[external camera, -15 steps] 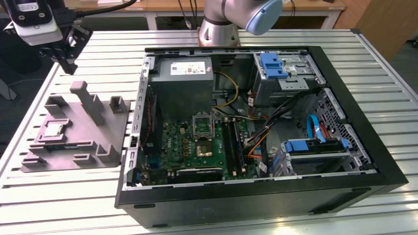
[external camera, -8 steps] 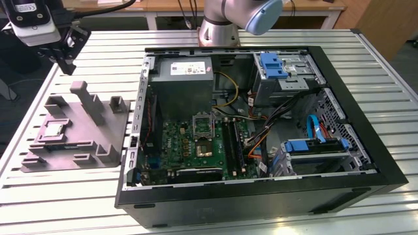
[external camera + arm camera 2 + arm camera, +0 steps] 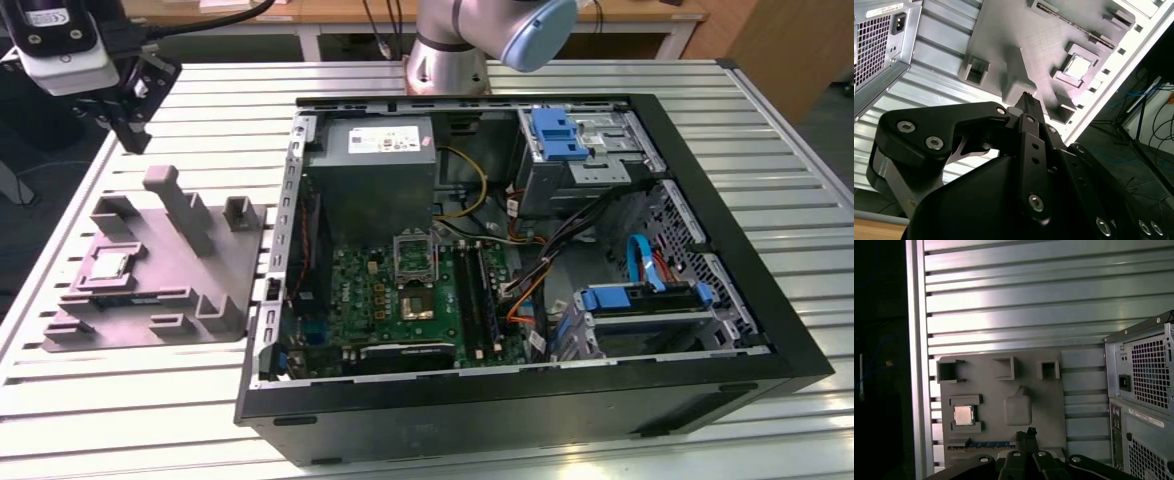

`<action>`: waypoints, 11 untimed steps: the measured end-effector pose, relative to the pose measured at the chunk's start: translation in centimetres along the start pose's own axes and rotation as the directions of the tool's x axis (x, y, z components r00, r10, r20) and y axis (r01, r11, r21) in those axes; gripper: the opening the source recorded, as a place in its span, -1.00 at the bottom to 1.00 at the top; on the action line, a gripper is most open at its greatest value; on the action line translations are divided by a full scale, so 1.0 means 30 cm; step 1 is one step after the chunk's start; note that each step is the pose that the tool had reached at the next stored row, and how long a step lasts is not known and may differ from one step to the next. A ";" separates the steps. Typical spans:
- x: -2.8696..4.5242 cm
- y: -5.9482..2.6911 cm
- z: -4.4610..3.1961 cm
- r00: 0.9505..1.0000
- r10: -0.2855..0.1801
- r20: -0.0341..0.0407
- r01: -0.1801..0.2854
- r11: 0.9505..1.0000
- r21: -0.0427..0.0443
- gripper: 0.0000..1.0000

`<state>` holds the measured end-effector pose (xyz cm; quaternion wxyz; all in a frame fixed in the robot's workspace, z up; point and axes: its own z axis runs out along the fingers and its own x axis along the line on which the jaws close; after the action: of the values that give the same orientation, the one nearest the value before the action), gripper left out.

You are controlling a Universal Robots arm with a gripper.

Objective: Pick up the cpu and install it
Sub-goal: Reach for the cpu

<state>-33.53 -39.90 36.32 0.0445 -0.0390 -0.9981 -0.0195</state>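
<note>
The task has barely started, as I judge it: nothing is picked up and nothing is installed. The cpu [image 3: 110, 265], a small flat square chip with a silvery-grey metal top and a slightly darker rim, sits flat in its square recess on the large grey moulded tray with upright posts [image 3: 200, 300]. Within that tray it lies toward nine o'clock in the exterior view. It also shows seated in its pocket in the first wrist view [image 3: 963, 415] and in the second wrist view [image 3: 1077, 66]. Its top catches the light evenly and looks clean and level, with the pocket's low walls close around its edges. The black two-fingered gripper [image 3: 134, 132] hangs in the air at about twelve o'clock from the tray in the exterior view, well apart from the chip and touching nothing. Both wrist views show its fingers [image 3: 1026, 100] pressed together with nothing between them, the tips [image 3: 1027, 432] pointing down toward the tray. The open black computer case [image 3: 747, 300] stands on the slatted aluminium table [image 3: 147, 420] at about three o'clock from the tray. Inside it, the dark rectangular socket with a shiny metal frame [image 3: 414, 250] sits on the green motherboard [image 3: 367, 300]. Whether that socket is ready to receive the chip I cannot tell. Both the pickup and the seating are left to do.
</note>
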 end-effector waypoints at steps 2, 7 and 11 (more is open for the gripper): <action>0.003 0.000 0.001 1.000 0.000 -0.001 0.000 1.000 0.000 -0.79; 0.010 -0.001 0.003 1.000 0.000 -0.003 0.000 1.000 0.000 -0.79; 0.017 -0.001 0.005 1.000 0.000 -0.005 0.000 1.000 0.000 -0.79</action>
<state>-34.04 -39.89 36.20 0.0468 -0.0391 -0.9980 -0.0194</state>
